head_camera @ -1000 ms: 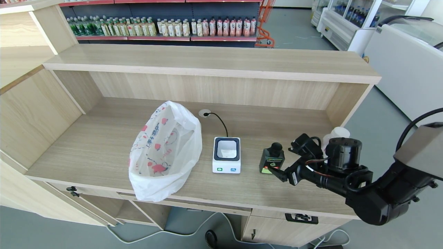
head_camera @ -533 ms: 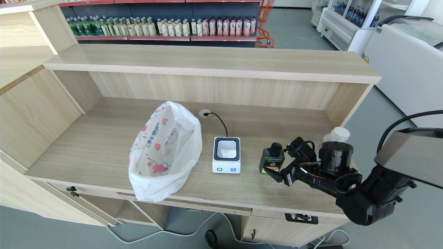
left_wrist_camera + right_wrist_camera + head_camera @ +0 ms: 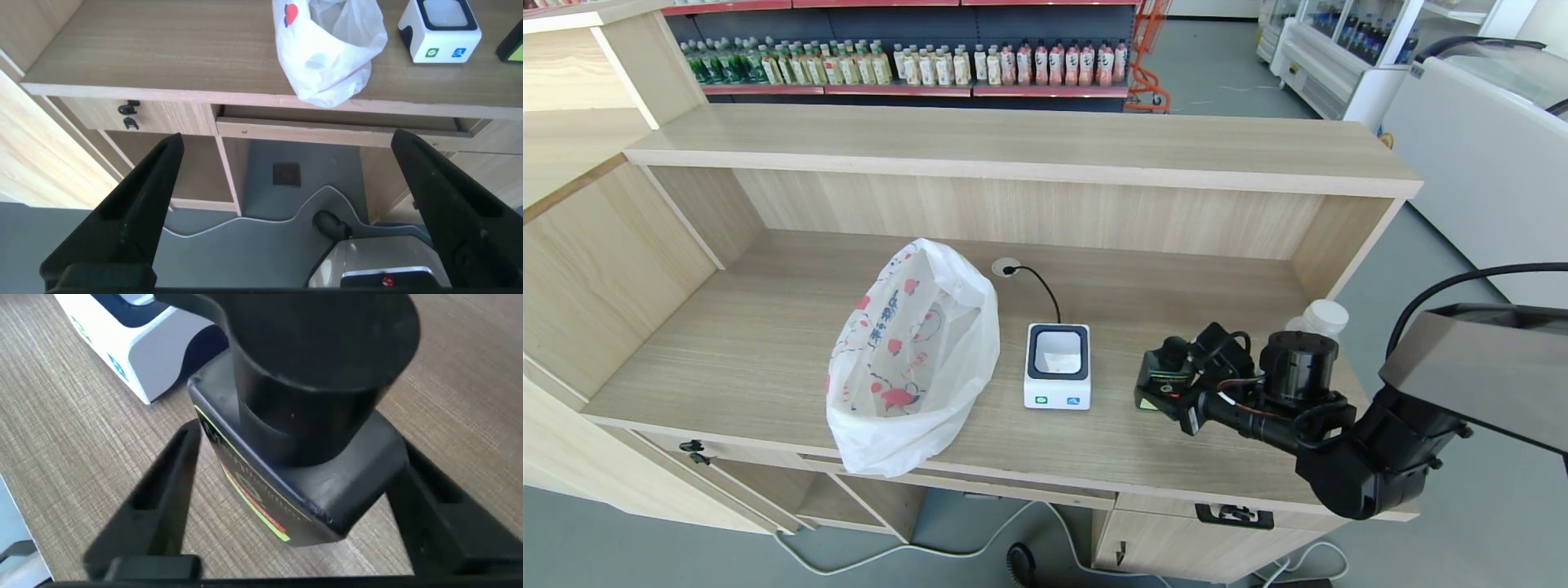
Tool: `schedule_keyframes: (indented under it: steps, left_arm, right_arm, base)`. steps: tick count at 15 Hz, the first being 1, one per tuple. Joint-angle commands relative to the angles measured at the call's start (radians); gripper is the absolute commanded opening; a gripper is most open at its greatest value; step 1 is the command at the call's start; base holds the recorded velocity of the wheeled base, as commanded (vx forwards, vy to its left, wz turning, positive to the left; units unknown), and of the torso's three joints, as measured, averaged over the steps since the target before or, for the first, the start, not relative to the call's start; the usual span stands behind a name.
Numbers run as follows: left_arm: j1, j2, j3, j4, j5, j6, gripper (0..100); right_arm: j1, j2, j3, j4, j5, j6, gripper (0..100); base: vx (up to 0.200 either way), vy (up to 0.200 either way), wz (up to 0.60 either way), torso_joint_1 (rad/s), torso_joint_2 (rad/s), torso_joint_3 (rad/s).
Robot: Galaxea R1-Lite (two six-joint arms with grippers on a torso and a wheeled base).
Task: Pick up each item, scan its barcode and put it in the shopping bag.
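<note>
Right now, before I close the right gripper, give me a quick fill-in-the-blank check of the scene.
The right gripper has a finger on each side of the ____ bottle. From the robot, the shopping bag stands to the scanner's ____. The left gripper, in front of the counter, has its jaws ____.
Missing: black; left; open.

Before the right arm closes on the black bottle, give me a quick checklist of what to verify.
1. Bottle upright on the counter: ok.
2. Right gripper fingers open, one each side of the bottle: ok.
3. Which side the barcode faces: cannot tell.
4. Scanner window uncovered: ok.
5. Bag mouth open: ok.
6. Left gripper open, raised before the counter, out of the way: ok.
</note>
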Motion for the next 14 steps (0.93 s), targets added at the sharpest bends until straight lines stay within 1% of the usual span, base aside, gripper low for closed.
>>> schedule_keyframes:
  steps: [1, 5, 6, 8, 10, 11, 12, 13, 14]
  left_arm:
    - [0.000, 0.000, 0.000, 0.000, 0.000, 0.000, 100]
    - [0.000, 0.000, 0.000, 0.000, 0.000, 0.000, 100]
    - [0.002, 0.000, 0.000, 0.000, 0.000, 0.000, 100]
    - [0.000, 0.000, 0.000, 0.000, 0.000, 0.000, 100]
    - [0.002, 0.000, 0.000, 0.000, 0.000, 0.000, 100]
    - [0.000, 0.000, 0.000, 0.000, 0.000, 0.000, 100]
    - [0.000, 0.001, 0.000, 0.000, 0.000, 0.000, 100]
    - [0.000, 0.000, 0.000, 0.000, 0.000, 0.000, 100]
    - [0.000, 0.000, 0.000, 0.000, 0.000, 0.000, 100]
  right_arm:
    - [-0.002, 0.009, -0.003, -0.001, 0.000, 0.000, 0]
    - [-0.003, -0.037, 0.012, 0.002, 0.000, 0.008, 0]
    - [-0.003, -0.074, 0.026, 0.010, 0.000, 0.008, 0]
    - [-0.002, -0.227, 0.083, 0.054, -0.002, 0.002, 0]
    - [-0.008, -0.439, 0.155, 0.183, -0.013, -0.024, 0]
    - [-0.028, -0.551, 0.187, 0.272, -0.025, -0.080, 0]
    - [-0.058, -0.669, 0.222, 0.382, -0.034, -0.167, 0]
    - [-0.084, -0.747, 0.241, 0.459, -0.034, -0.242, 0]
    - [-0.107, -0.798, 0.249, 0.507, -0.034, -0.296, 0]
  base:
    - [0.000, 0.000, 0.00, 0.000, 0.00, 0.000]
    - [0.000, 0.000, 0.00, 0.000, 0.00, 0.000]
    - [0.000, 0.000, 0.00, 0.000, 0.00, 0.000]
    - [0.000, 0.000, 0.00, 0.000, 0.00, 0.000]
    - [0.000, 0.000, 0.00, 0.000, 0.00, 0.000]
    - [0.000, 0.000, 0.00, 0.000, 0.00, 0.000]
    - [0.000, 0.000, 0.00, 0.000, 0.00, 0.000]
    - [0.000, 0.000, 0.00, 0.000, 0.00, 0.000]
    - [0.000, 0.000, 0.00, 0.000, 0.00, 0.000]
